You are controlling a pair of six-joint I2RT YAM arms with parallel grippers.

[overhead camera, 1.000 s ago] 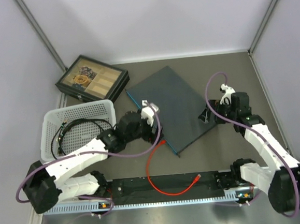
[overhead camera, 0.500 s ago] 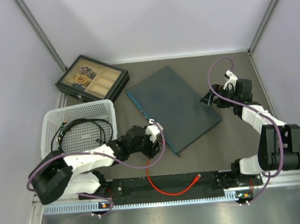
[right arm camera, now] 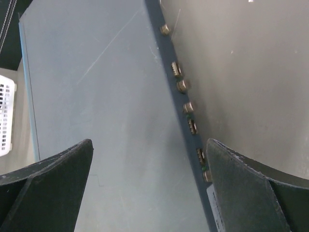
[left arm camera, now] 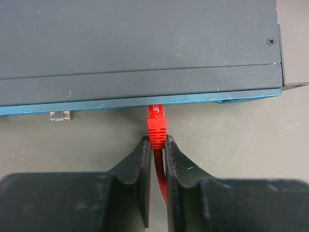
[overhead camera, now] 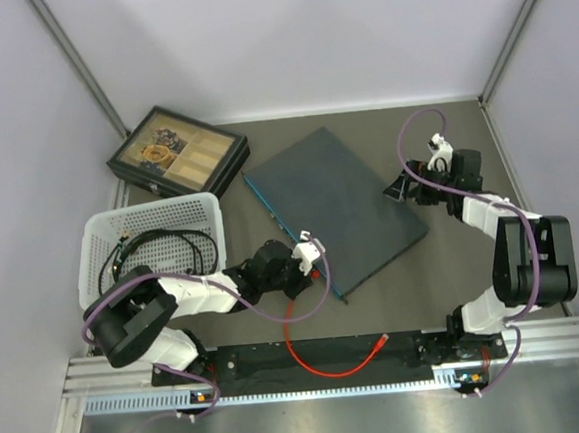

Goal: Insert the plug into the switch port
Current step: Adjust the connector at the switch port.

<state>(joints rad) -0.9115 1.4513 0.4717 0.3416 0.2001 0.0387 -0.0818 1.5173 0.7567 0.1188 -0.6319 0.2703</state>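
The switch (overhead camera: 334, 205) is a flat dark blue-grey box lying at an angle mid-table. Its thin teal edge (left arm camera: 120, 102) faces my left gripper. My left gripper (left arm camera: 156, 140) is shut on the ribbed boot of the red plug (left arm camera: 157, 123). The plug's tip meets the teal edge, and I cannot tell how deep it sits. From above, the left gripper (overhead camera: 309, 258) sits near the switch's near corner, and the red cable (overhead camera: 311, 360) loops toward the front rail. My right gripper (right arm camera: 148, 142) stands open over the switch's top (right arm camera: 106, 106), by its far right edge (overhead camera: 400, 187).
A white basket (overhead camera: 98, 232) holding black cables stands at the left. A black compartmented tray box (overhead camera: 176, 152) lies at the back left. The red cable's free end (overhead camera: 382, 346) rests on the black rail (overhead camera: 251, 360) at the front. Small connectors (right arm camera: 186, 106) line the switch's rear edge.
My left gripper came down toward the table and closed on the red plug. The right gripper drew back from over the switch to its far right edge, still open.
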